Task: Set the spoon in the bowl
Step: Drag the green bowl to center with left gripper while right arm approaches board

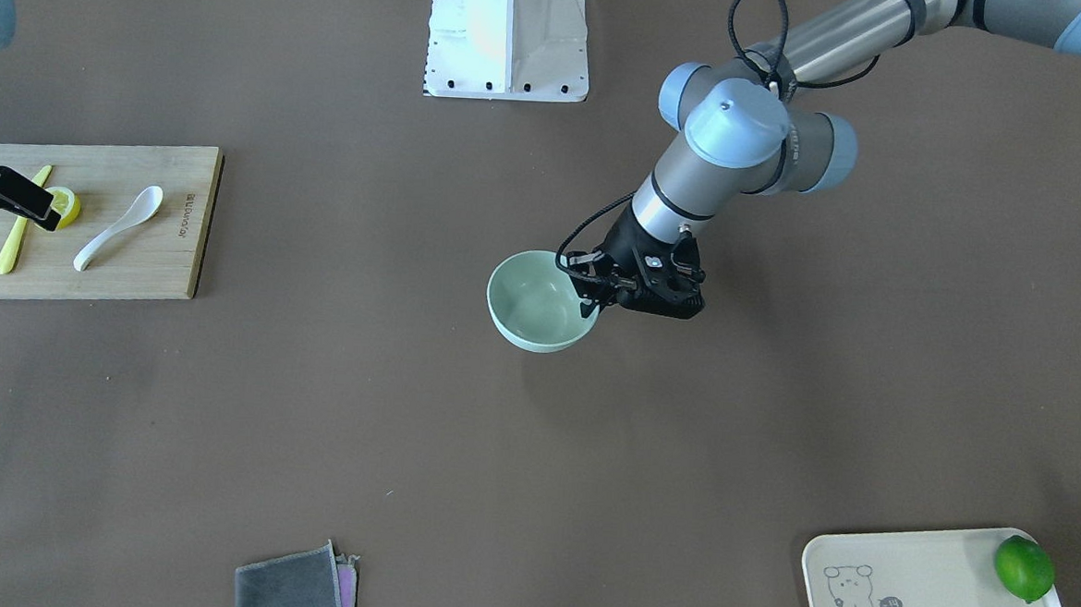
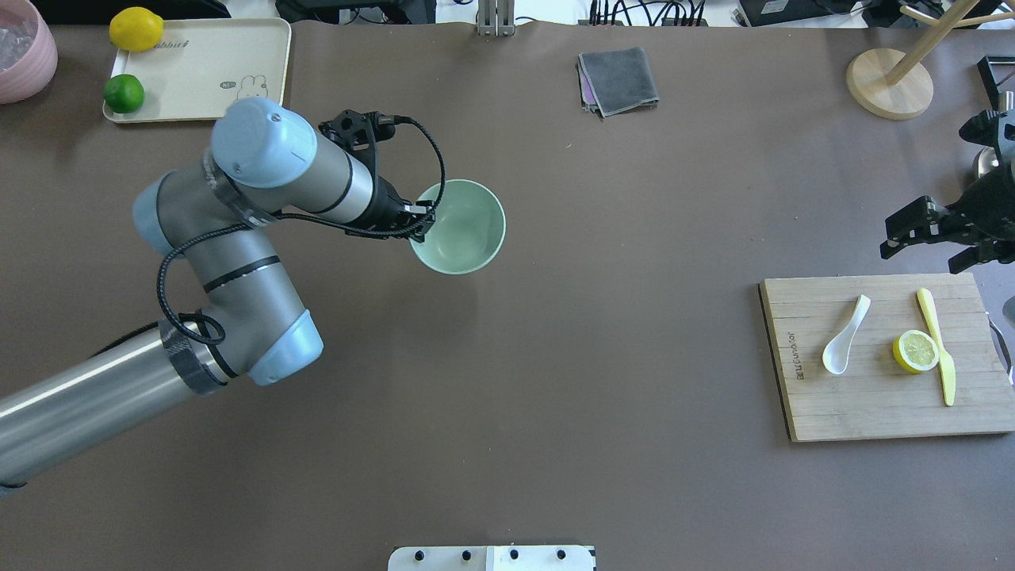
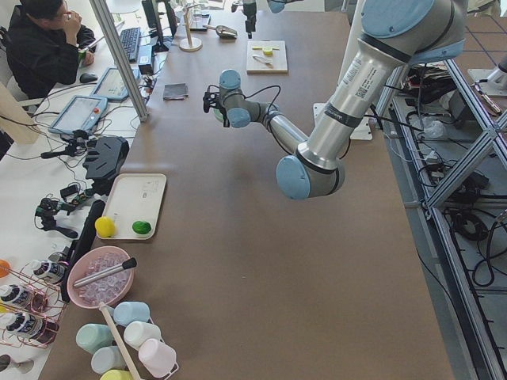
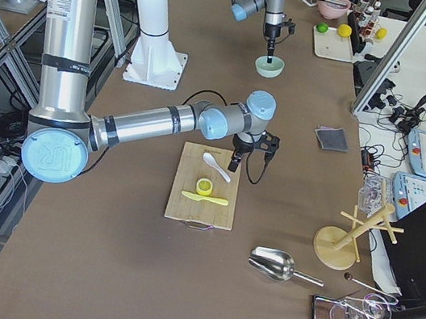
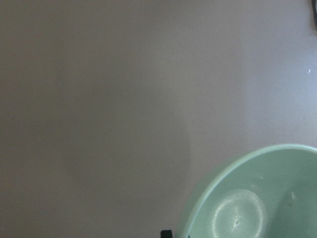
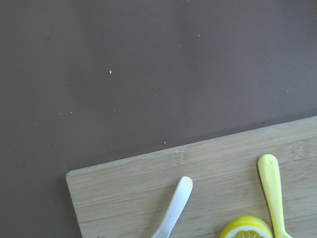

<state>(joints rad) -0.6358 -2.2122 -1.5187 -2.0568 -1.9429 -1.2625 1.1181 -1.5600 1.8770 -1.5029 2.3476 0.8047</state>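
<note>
The pale mint-green bowl [image 1: 541,302] [image 2: 464,226] is near the table's middle. My left gripper [image 1: 593,299] [image 2: 422,226] is shut on its rim on the robot's left side; the left wrist view shows the bowl's inside [image 5: 247,203]. The white spoon [image 2: 842,339] [image 1: 119,226] [image 6: 173,210] lies on a wooden cutting board [image 2: 872,404] [image 1: 135,273], scoop toward the robot. My right gripper [image 2: 936,242] is open and empty, hovering over the board's far edge, apart from the spoon.
A lemon half [image 2: 916,351] and a yellow plastic knife [image 2: 937,345] lie beside the spoon on the board. A cream tray [image 2: 206,71] holds a lemon and a lime [image 2: 124,93]. A grey cloth [image 2: 618,79] and a wooden stand [image 2: 888,83] are at the far edge.
</note>
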